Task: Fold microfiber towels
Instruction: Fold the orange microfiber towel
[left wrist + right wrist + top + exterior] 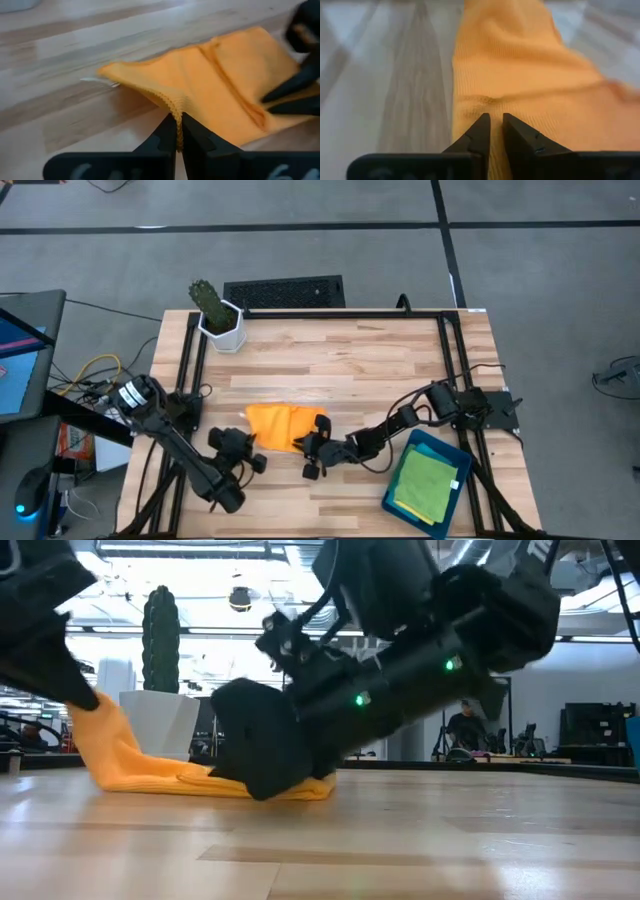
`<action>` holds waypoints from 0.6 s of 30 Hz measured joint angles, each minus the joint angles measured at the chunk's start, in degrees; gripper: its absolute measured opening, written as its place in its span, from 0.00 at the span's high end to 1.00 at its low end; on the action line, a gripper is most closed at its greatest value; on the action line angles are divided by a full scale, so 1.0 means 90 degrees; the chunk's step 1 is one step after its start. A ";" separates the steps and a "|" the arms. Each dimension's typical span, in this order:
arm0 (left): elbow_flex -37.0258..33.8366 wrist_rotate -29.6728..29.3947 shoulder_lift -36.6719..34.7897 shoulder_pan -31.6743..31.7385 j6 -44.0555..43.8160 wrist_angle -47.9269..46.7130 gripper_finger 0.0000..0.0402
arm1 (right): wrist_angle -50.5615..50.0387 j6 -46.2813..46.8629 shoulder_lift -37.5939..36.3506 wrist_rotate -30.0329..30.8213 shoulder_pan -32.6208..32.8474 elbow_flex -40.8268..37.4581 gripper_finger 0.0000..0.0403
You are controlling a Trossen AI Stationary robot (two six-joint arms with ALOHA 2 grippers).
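Left end effector and right end effector each pinch my orange towel, half-folded; one green towel lies trayed.

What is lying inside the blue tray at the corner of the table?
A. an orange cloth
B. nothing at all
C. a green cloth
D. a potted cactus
C: in the high view a green cloth lies inside the blue tray, while the orange cloth sits out on the bare wood between the two grippers and the cactus stands in its white pot at the far edge.
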 joint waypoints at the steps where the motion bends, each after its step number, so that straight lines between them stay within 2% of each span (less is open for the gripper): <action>1: 0.0048 -0.0046 0.0000 0.0082 0.0283 0.0137 0.99 | -0.0042 0.0064 0.0049 -0.0091 -0.0015 -0.0009 0.82; 9: 0.0643 -0.0469 0.0000 0.0729 0.2545 0.1014 0.99 | -0.0016 0.0232 0.0150 -0.0238 -0.0053 0.0027 0.84; 14: 0.1105 -0.0715 -0.0002 0.1069 0.3636 0.1102 0.99 | -0.0355 -0.0190 -0.0297 0.0066 0.0107 -0.0003 0.84; 18: 0.1133 -0.0663 -0.0003 0.1396 0.4816 0.1910 0.99 | -0.1169 -0.0201 -0.0902 0.0443 0.0367 0.0010 0.84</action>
